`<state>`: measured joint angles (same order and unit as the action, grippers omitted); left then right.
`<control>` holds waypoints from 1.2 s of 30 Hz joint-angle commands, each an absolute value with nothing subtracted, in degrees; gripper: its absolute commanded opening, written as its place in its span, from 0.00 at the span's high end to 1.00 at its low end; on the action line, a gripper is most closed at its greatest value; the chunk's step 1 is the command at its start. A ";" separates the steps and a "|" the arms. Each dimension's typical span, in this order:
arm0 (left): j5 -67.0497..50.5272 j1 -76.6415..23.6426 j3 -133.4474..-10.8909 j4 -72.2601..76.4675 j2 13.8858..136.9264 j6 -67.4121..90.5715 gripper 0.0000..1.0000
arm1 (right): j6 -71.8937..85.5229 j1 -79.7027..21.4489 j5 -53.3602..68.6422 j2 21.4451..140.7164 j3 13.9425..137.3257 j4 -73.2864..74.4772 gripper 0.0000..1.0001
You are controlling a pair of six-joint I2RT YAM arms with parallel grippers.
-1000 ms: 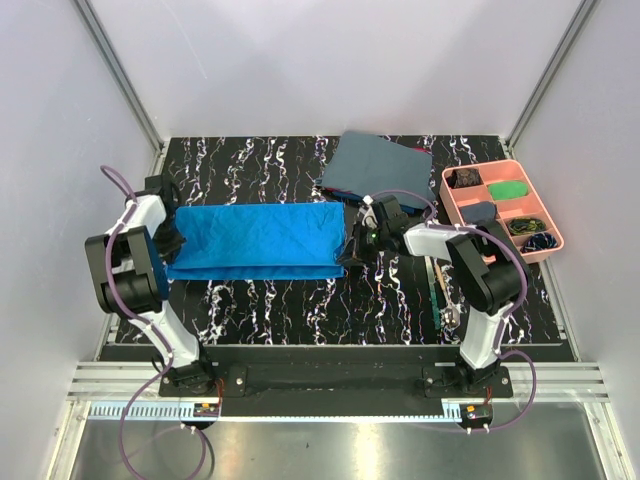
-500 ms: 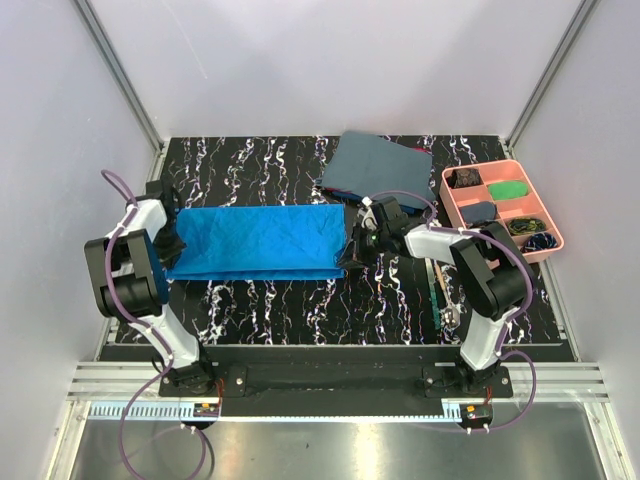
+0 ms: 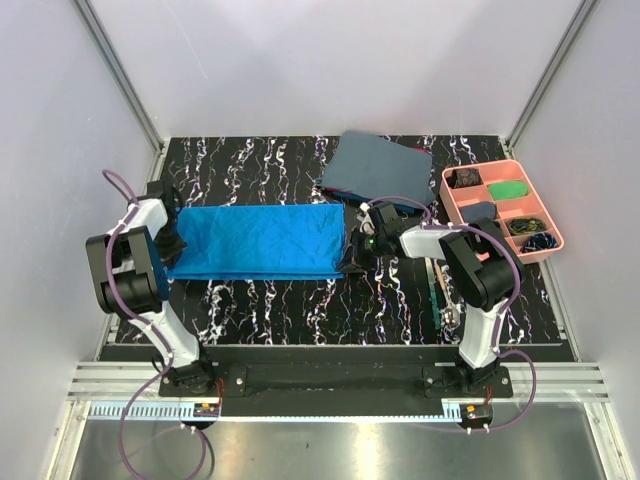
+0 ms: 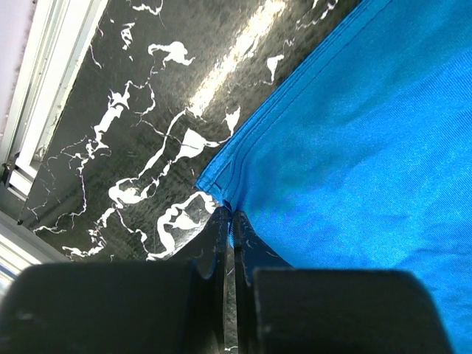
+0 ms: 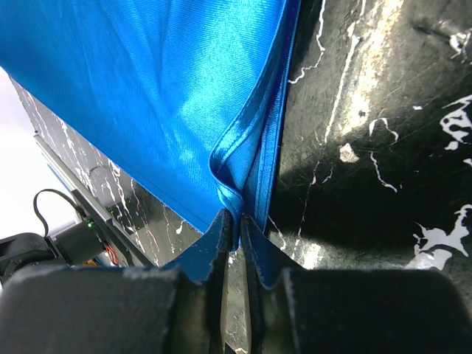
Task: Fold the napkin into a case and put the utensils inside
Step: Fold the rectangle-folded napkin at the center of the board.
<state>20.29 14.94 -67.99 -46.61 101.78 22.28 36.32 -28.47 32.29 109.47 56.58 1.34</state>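
The bright blue napkin (image 3: 255, 240) lies folded into a wide band on the black marbled table (image 3: 300, 310). My left gripper (image 3: 172, 243) is at its left end, shut on the corner hem (image 4: 225, 193). My right gripper (image 3: 352, 250) is at its right end. Its jaws stand nearly together, with a bunched fold of the napkin (image 5: 232, 188) pinched between them (image 5: 237, 220). The utensils (image 3: 440, 290), one with a green handle, lie on the table beside my right arm and are partly hidden by it. No narrow case shows.
A larger dull grey-blue cloth (image 3: 378, 165) lies at the back, just beyond the napkin's right end. A pink compartment tray (image 3: 500, 165) with small items sits at the far right. The table's left rail (image 4: 29, 133) runs close to my left gripper.
My right wrist has shifted slightly left and lower at the napkin's right end, and its jaws have stayed shut. The left arm and the napkin have barely moved.
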 commanded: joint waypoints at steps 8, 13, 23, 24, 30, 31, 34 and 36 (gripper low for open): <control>22.76 15.29 -69.52 -43.07 97.83 22.76 1.00 | 35.16 -28.65 30.94 108.03 57.65 1.31 0.85; 22.68 15.29 -70.40 -43.07 98.17 22.68 1.00 | 34.63 -28.56 30.24 106.61 59.32 2.98 0.85; 23.82 15.38 -70.22 -42.45 101.86 22.33 1.00 | 34.45 -28.56 30.58 109.59 59.06 2.29 0.85; 23.82 15.38 -70.22 -42.36 102.04 22.24 1.00 | 34.54 -28.56 30.76 109.77 58.80 1.68 0.85; 24.70 15.38 -70.22 -42.54 102.74 21.36 0.94 | 35.07 -28.56 31.81 109.60 58.10 0.97 0.77; 24.70 15.38 -70.31 -42.54 102.74 21.36 0.88 | 34.98 -28.56 32.08 109.34 58.10 0.88 0.75; 24.70 15.38 -70.58 -42.80 101.87 21.53 0.72 | 34.72 -28.65 33.48 108.55 58.18 0.88 0.66; 24.96 15.38 -71.01 -43.50 100.38 21.80 0.63 | 34.63 -28.56 35.06 107.50 58.45 1.23 0.55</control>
